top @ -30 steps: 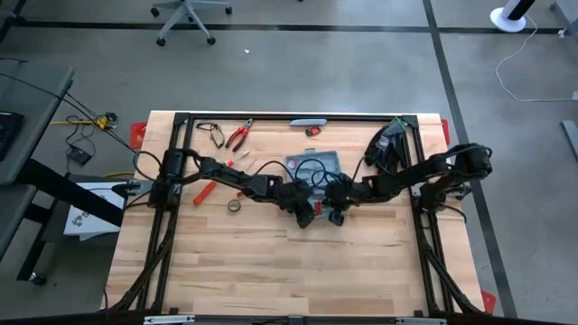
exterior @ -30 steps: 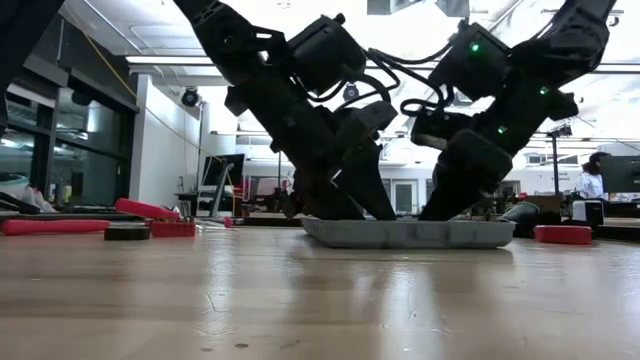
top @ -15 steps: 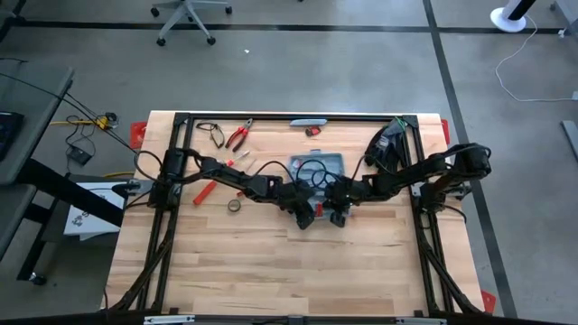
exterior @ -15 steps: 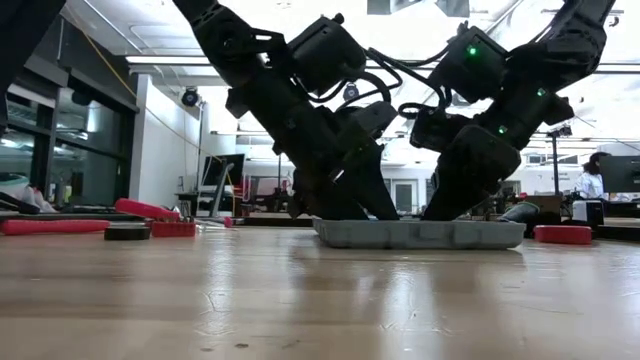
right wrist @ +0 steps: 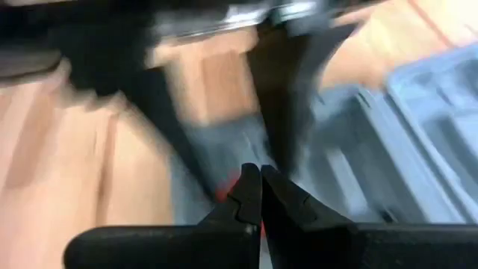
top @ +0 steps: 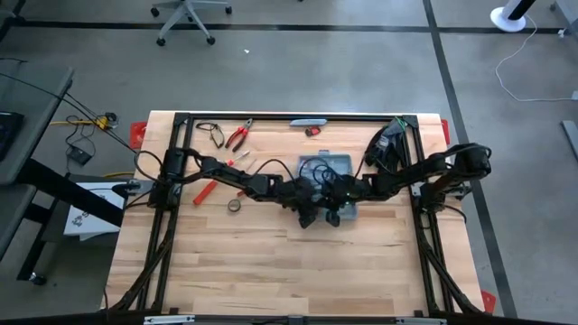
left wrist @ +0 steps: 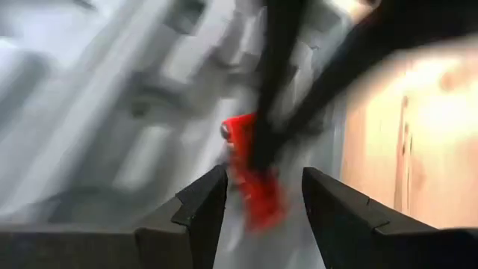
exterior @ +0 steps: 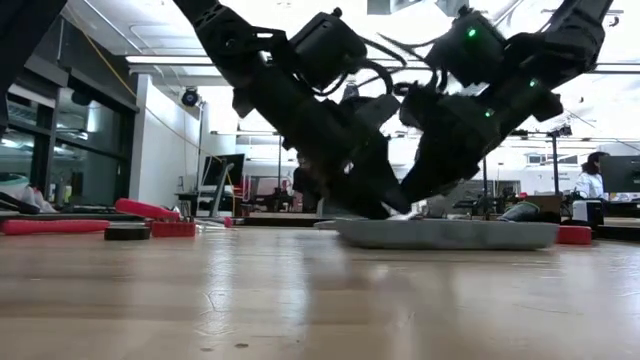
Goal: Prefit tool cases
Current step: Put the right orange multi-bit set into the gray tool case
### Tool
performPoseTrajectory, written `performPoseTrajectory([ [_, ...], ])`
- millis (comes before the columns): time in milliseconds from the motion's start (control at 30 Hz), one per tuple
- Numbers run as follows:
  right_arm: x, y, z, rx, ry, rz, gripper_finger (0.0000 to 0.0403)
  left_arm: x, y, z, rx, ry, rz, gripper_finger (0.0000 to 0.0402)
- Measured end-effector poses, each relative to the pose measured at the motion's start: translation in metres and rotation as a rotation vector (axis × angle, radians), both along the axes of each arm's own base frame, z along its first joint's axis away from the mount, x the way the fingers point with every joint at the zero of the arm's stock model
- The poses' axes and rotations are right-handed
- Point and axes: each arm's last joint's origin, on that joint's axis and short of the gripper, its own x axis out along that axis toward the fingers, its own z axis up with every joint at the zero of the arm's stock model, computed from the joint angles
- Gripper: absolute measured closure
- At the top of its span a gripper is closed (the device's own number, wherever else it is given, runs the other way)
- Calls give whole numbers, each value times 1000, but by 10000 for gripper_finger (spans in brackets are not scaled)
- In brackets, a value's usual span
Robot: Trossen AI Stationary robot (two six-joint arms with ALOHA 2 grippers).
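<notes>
The grey-blue tool case [top: 338, 166] lies open and flat on the wooden table, and both arms meet over its near edge. Its moulded grey inside [left wrist: 112, 112] fills the left wrist view. My left gripper [left wrist: 263, 202] is open, and a red-handled tool [left wrist: 254, 183] lies in the case between its fingertips. My right gripper [right wrist: 260, 183] is shut. Its dark fingers [left wrist: 278, 82] slant down onto the same red tool. In the low view the case [exterior: 450, 234] rests on the table under both grippers. My left gripper's fingers stand on either side of the red tool's handle [left wrist: 258, 205], slanting down from the table's left. I cannot tell whether they touch it. My right gripper's shut fingertips meet the red tool's upper end [left wrist: 240, 134], slanting down from the table's right. The tool lies in the case.
Red-handled pliers [top: 237, 136], a black cable loop [top: 213, 135], a red tool [top: 205, 191] and a tape roll [top: 234, 205] lie at the table's left. A black pouch [top: 388, 144] sits at the far right. The near half of the table [top: 289, 271] is bare wood.
The case has slid flat along the table toward its right edge. Both grippers have stayed over its near edge and tipped to a flatter slant. The right gripper has stayed shut.
</notes>
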Motion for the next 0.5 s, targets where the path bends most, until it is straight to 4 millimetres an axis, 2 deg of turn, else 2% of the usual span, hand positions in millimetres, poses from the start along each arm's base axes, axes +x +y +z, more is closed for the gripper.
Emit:
performPoseTrajectory([
  [100, -1, -1, -2, -8, 8, -4, 403, 2, 0, 6, 3, -47, -7, 241],
  [300, -1, -3, -2, -28, 5, -19, 402, 2, 0, 5, 15, -41, -15, 245],
  [500, -7, -5, -3, -56, 78, -12, 402, 2, 0, 6, 68, -49, -66, 245],
])
